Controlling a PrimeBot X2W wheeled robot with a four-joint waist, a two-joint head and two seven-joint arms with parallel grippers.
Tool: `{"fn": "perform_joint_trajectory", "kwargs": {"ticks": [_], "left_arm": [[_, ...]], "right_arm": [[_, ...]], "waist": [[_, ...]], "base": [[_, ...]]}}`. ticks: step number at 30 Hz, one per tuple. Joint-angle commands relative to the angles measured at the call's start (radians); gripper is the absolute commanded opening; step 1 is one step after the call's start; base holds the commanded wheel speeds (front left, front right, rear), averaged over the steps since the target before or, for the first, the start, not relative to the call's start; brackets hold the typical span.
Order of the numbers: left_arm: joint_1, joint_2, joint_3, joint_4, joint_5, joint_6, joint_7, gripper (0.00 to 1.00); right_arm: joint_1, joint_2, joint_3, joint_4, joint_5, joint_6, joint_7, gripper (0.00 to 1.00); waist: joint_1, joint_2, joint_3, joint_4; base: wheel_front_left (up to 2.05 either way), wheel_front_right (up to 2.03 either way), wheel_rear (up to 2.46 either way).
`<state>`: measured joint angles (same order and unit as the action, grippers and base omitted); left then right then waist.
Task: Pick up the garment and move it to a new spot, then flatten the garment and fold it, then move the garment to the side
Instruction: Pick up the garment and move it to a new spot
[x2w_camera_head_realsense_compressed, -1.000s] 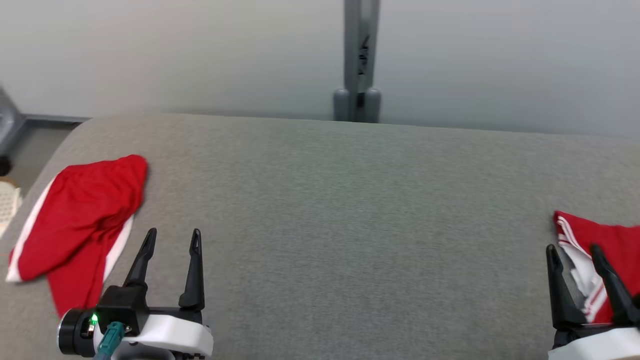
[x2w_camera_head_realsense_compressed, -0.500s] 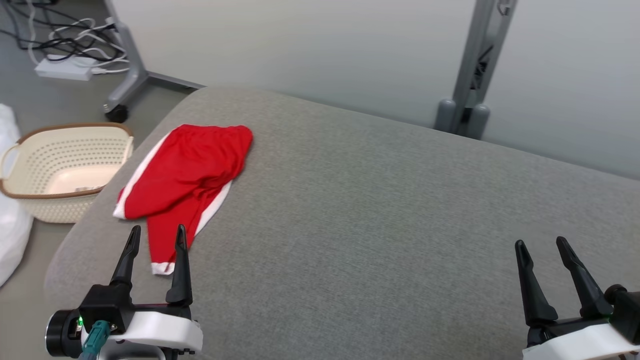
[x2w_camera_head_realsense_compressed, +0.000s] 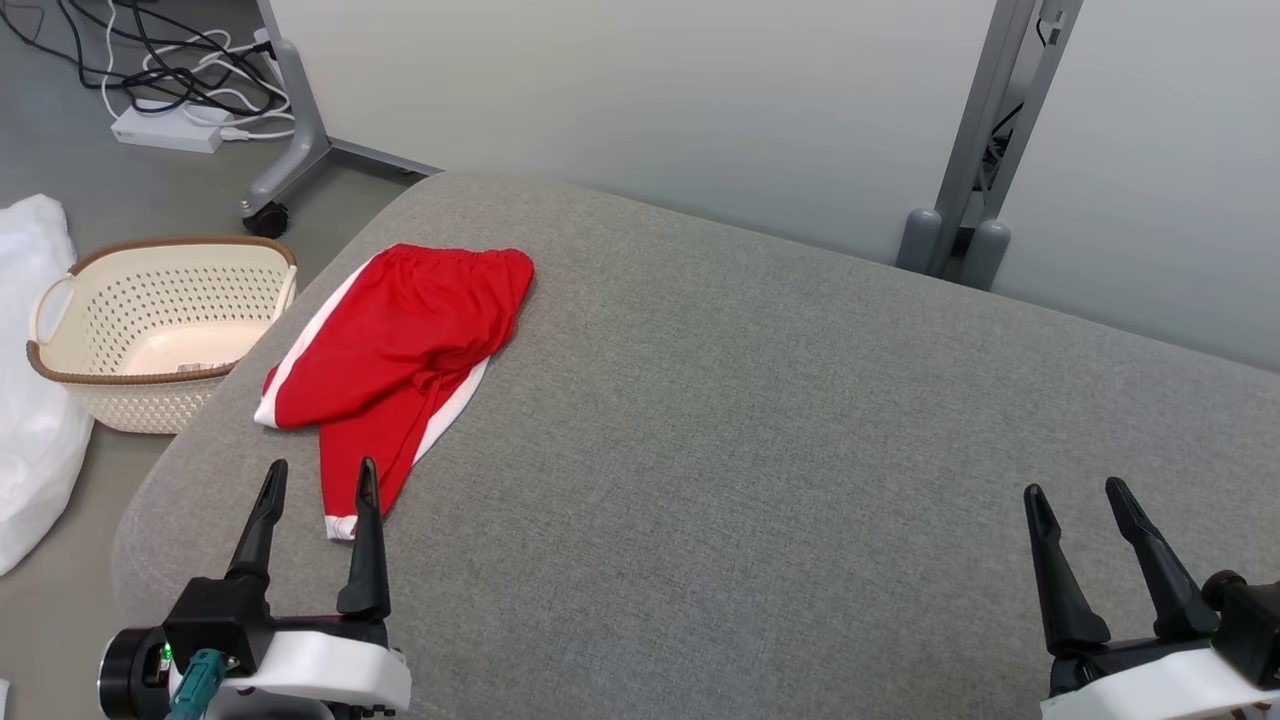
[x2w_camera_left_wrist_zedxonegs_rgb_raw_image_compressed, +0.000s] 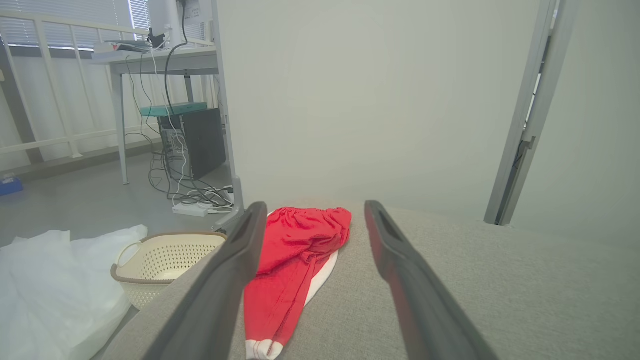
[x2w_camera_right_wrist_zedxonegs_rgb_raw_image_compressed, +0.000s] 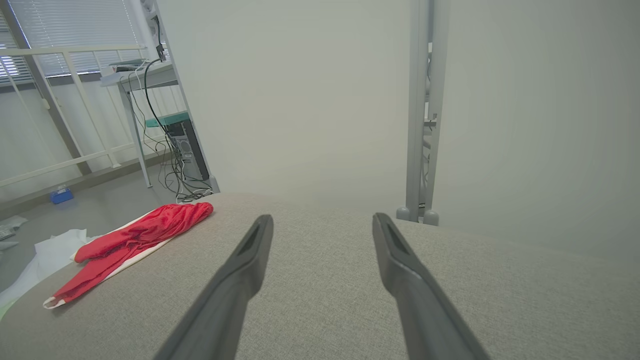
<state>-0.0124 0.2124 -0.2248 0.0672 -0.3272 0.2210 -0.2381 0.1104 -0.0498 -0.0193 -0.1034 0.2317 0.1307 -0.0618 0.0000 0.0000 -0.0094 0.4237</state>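
Fingers (x2w_camera_head_realsense_compressed: 368, 540) are gaping empty both sides; garment (x2w_camera_head_realsense_compressed: 400, 330) is lying lengthwise just ahead of L gripper (x2w_camera_head_realsense_compressed: 322, 465), R gripper (x2w_camera_head_realsense_compressed: 1074, 487) well apart.

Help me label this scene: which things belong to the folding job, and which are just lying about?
Job: red fabric garment with white side stripes; grey cloth-covered table; left pincer; right pincer.
Lying about: cream perforated plastic basket; white plastic sheet; white power strip.

Office-like lab: desk (x2w_camera_left_wrist_zedxonegs_rgb_raw_image_compressed: 160, 55), computer tower (x2w_camera_left_wrist_zedxonegs_rgb_raw_image_compressed: 197, 142), tangled floor cables (x2w_camera_head_realsense_compressed: 180, 90), power strip (x2w_camera_head_realsense_compressed: 165, 130), partition panels (x2w_camera_head_realsense_compressed: 600, 100).
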Motion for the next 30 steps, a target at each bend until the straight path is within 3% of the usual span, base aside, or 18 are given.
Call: {"fn": "perform_joint_trajectory", "kwargs": {"ticks": [1, 10, 17, 25, 30], "left_arm": [[-0.005, 0.004, 0.001, 0.001, -0.006, 0.005, -0.003, 1.0], [-0.053, 0.021, 0.012, -0.019, -0.006, 0.01, 0.007, 1.0], [-0.222, 0.077, 0.057, 0.004, -0.006, -0.002, 0.043, 1.0], [-0.401, 0.125, 0.089, 0.386, -0.081, -0.082, 0.138, 1.0], [-0.455, 0.117, 0.113, 0.649, -0.137, -0.114, 0.173, 1.0]], "right_arm": [[-0.005, -0.003, -0.001, 0.004, 0.007, 0.0, -0.003, 1.0], [-0.004, -0.003, 0.001, 0.001, 0.017, 0.0, 0.003, 1.0], [-0.016, -0.004, 0.014, -0.012, 0.007, 0.0, 0.019, 1.0], [-0.046, -0.004, 0.025, -0.037, -0.013, 0.0, 0.041, 1.0], [-0.05, -0.004, 0.011, -0.042, -0.011, 0.0, 0.045, 1.0]], "waist": [[0.0, 0.0, -0.001, -0.001], [0.0, 0.0, -0.005, -0.007], [0.0, 0.0, 0.009, -0.058], [0.0, 0.0, 0.083, -0.187], [0.0, 0.0, 0.137, -0.237]], "base": [[0.0, 0.0, 0.0], [0.0, 0.0, 0.0], [0.0, 0.0, 0.0], [0.0, 0.0, 0.0], [0.0, 0.0, 0.0]]}}
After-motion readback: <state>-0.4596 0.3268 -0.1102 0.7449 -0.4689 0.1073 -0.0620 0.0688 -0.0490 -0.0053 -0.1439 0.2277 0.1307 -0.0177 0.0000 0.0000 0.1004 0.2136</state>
